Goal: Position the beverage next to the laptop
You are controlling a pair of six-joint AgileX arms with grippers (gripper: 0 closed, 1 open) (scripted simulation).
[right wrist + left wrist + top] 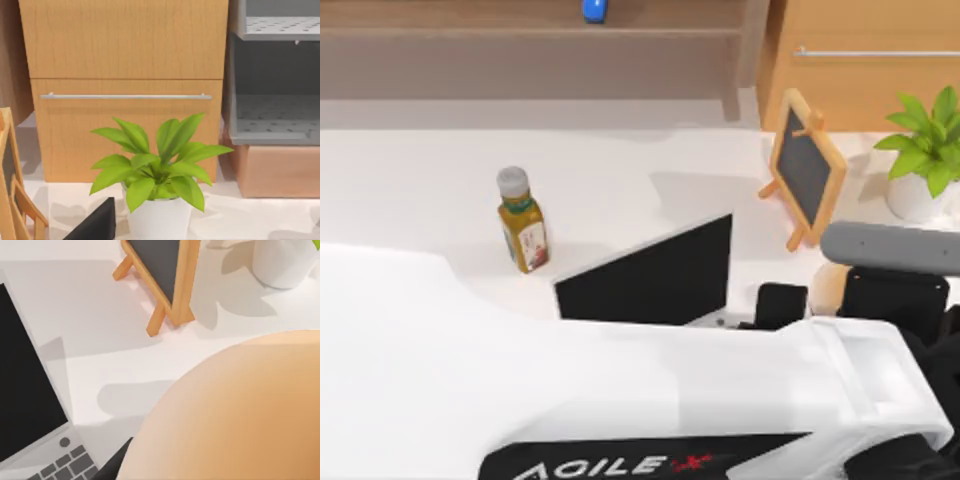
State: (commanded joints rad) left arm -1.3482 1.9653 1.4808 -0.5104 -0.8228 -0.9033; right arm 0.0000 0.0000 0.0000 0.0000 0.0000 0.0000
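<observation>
The tall orange-to-peach tapered cup [235,415] is being held in the left claw [810,300], closed around it, just right of the open silver laptop [660,275] with its black screen, apparently so it can be set upright on the white surface [420,190] beside it. The right arm is being kept aside near the potted plant [155,175]; its claw's state cannot be told.

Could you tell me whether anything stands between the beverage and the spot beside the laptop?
Nothing visible does: the beverage is already close to the laptop, with bare table between them; the chalkboard easel stands farther back.
</observation>
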